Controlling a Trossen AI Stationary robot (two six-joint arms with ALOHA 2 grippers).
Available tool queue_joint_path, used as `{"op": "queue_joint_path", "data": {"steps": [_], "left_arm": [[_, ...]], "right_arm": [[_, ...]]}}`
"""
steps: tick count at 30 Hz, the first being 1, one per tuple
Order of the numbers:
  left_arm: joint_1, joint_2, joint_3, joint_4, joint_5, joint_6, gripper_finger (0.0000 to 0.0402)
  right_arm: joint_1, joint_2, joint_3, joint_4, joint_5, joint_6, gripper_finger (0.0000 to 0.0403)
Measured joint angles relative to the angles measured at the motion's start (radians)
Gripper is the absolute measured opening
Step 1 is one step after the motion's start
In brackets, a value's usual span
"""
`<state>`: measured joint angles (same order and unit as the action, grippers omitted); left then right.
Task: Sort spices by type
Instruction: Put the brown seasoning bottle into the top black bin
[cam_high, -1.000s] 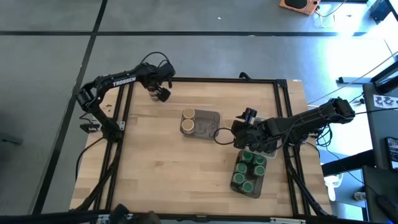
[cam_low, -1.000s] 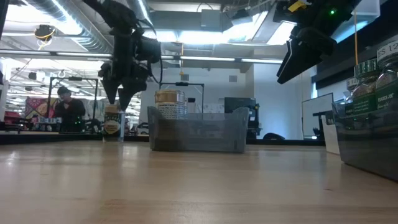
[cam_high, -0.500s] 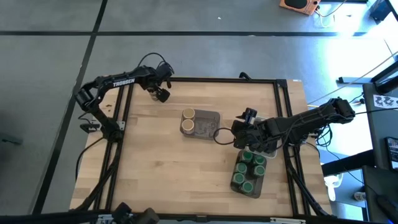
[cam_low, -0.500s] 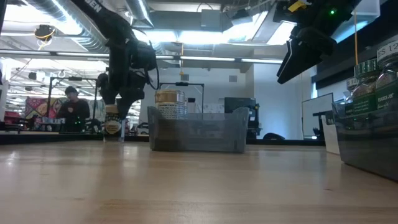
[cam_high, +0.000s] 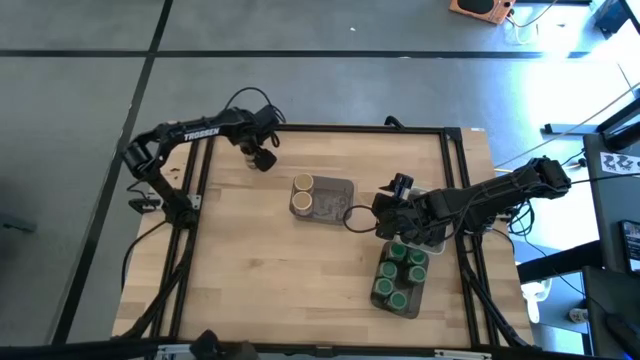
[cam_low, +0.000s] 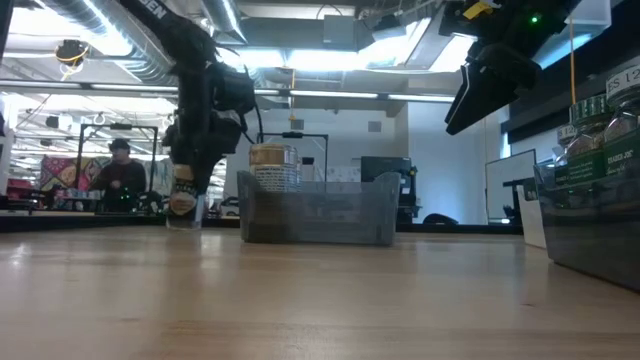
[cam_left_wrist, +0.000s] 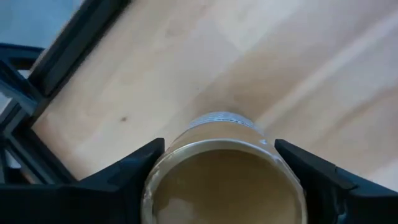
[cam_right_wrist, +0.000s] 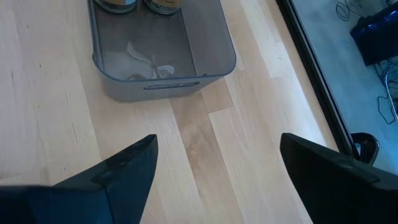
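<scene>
Tan-lid jar at the far-left corner: a round jar with a tan lid (cam_left_wrist: 222, 180) is standing upright on the table (cam_high: 260, 280), near its far edge and close to the far-left corner. In the low view the jar (cam_low: 183, 203) is seen under the left arm, its label facing the camera.

Left gripper: the left gripper (cam_high: 259, 157) is lowered over this jar. In the left wrist view one dark finger (cam_left_wrist: 127, 171) is seen on each side of the lid. The jaws are set about as wide as the jar; the fingers already press on it.

Grey tray: a grey tray (cam_high: 338, 187) is placed near the middle of the table, a little toward the far edge. Two jars with tan lids (cam_high: 302, 184) are standing in its left end, and the rest of it is bare.

Dark tray: a dark tray (cam_high: 414, 299) is placed near the right edge, toward the near side. Jars with green lids (cam_high: 393, 271) are packed in it upright.

Right gripper: the right gripper (cam_high: 385, 215) is held above the table between the grey tray and the dark tray. Its jaws are spread wide and nothing is held between them.

Room behind: a person (cam_low: 118, 172) is seen far behind the table in the low view.
</scene>
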<state>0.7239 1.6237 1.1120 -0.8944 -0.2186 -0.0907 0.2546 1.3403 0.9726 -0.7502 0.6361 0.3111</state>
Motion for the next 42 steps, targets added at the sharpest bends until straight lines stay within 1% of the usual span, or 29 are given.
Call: {"op": "queue_joint_path", "data": {"steps": [3, 8, 14, 17, 22, 26, 30, 34, 38, 42], "left_arm": [[-0.042, 0.002, 0.039, -0.043, 0.001, 0.002, 0.0273], [-0.133, -0.029, 0.131, -0.058, -0.001, 0.025, 0.0273], [-0.252, -0.063, 0.302, -0.114, -0.026, 0.029, 0.0273], [-0.312, -0.063, 0.373, -0.094, -0.030, 0.036, 0.0276], [-0.418, -0.062, 0.406, 0.002, -0.023, 0.046, 0.0279], [-0.486, -0.049, 0.406, 0.052, 0.038, 0.009, 0.0277], [-0.539, 0.005, 0.421, 0.070, 0.072, -0.015, 0.0277], [-0.562, 0.104, 0.507, 0.037, 0.071, -0.013, 0.0277], [-0.567, 0.225, 0.616, -0.053, 0.067, -0.001, 0.0277], [-0.565, 0.319, 0.657, -0.093, 0.069, 0.026, 0.0277]], "right_arm": [[0.000, 0.000, 0.000, 0.000, 0.000, 0.000, 0.0335], [0.000, 0.000, 0.000, 0.000, -0.002, -0.001, 0.0335], [0.000, 0.000, 0.000, 0.008, -0.018, -0.002, 0.0335], [0.000, 0.000, 0.000, 0.018, -0.019, -0.002, 0.0335], [0.000, 0.000, 0.000, 0.026, -0.019, -0.002, 0.0335], [0.000, 0.000, 0.000, 0.027, -0.019, -0.004, 0.0335], [0.000, 0.000, 0.000, 0.028, -0.027, -0.006, 0.0335], [0.000, 0.000, 0.000, 0.036, -0.027, -0.006, 0.0335], [0.000, 0.000, 0.000, 0.047, -0.027, -0.007, 0.0335], [0.000, 0.000, 0.000, 0.047, -0.027, -0.007, 0.0335]]}}
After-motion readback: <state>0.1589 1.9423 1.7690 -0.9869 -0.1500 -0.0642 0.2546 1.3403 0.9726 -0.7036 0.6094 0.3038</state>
